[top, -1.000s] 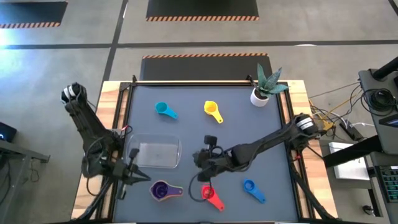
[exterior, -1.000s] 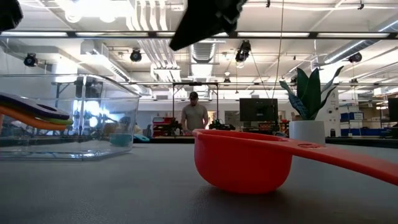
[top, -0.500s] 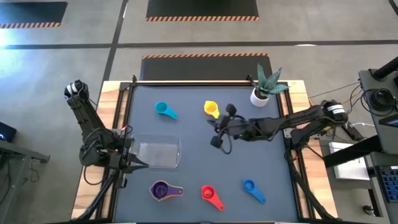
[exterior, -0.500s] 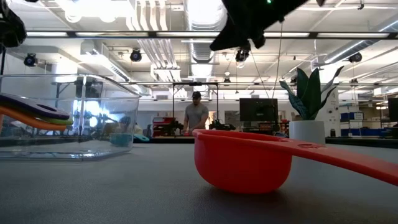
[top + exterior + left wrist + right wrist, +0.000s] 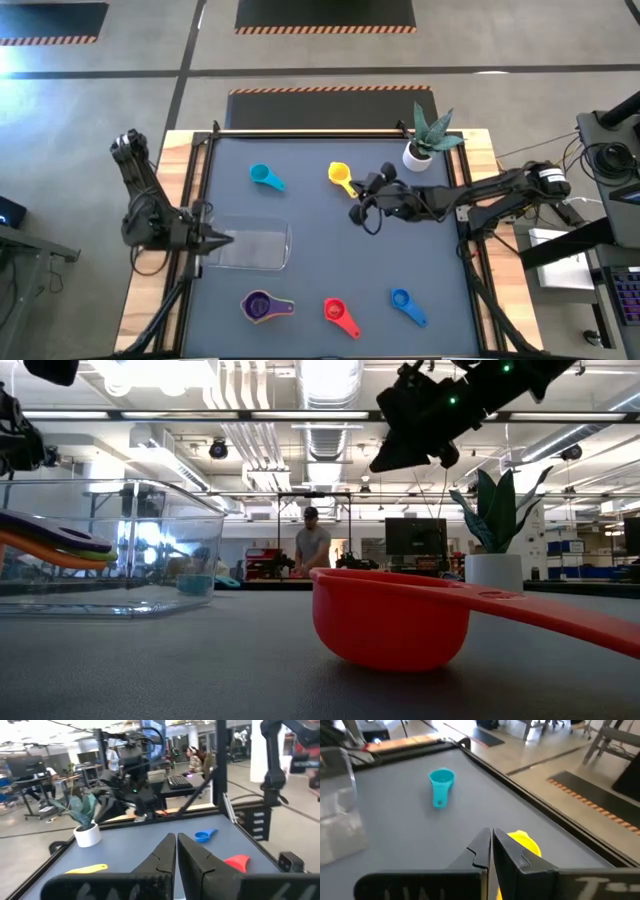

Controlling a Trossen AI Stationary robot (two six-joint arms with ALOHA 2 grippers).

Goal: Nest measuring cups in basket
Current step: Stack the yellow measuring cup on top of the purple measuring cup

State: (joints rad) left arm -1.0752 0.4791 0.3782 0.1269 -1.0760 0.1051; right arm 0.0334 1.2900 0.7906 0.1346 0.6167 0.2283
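High view, entry by arm. Right pincer (image 5: 357, 213): clenched on nothing, fingers pressed together, raised above the table (image 5: 420, 262) just beside the yellow cup (image 5: 342, 178), the arm reaching in from the right edge. In the right wrist view the closed fingers (image 5: 487, 851) overlap the yellow cup (image 5: 521, 843), and the cyan cup (image 5: 440, 784) lies farther off on the grey surface.

Left pincer (image 5: 226, 238): clenched, empty, at the left edge of the table with its tip over the left end of the basket (image 5: 262, 262). The left wrist view shows its two fingers (image 5: 175, 862) shut tight, with the plant pot (image 5: 87, 834), the blue cup (image 5: 205, 835) and the red cup (image 5: 237, 862) beyond.

Basket: clear tray, left of centre toward the near side; no cup shows inside it from above.

Cups on the table: cyan cup (image 5: 265, 177) at the far left; yellow cup near the far centre; a purple cup (image 5: 262, 306) in front of the basket, outside it, with an orange rim under it, so at least two are nested there; red cup (image 5: 338, 315) near the front centre; blue cup (image 5: 406, 304) to the right of the red one, apart from it.

Plant pot (image 5: 419, 152): white, spiky green plant, far right corner.

Low view: red cup (image 5: 392, 617) close up; a person (image 5: 313, 543) stands in the room behind.
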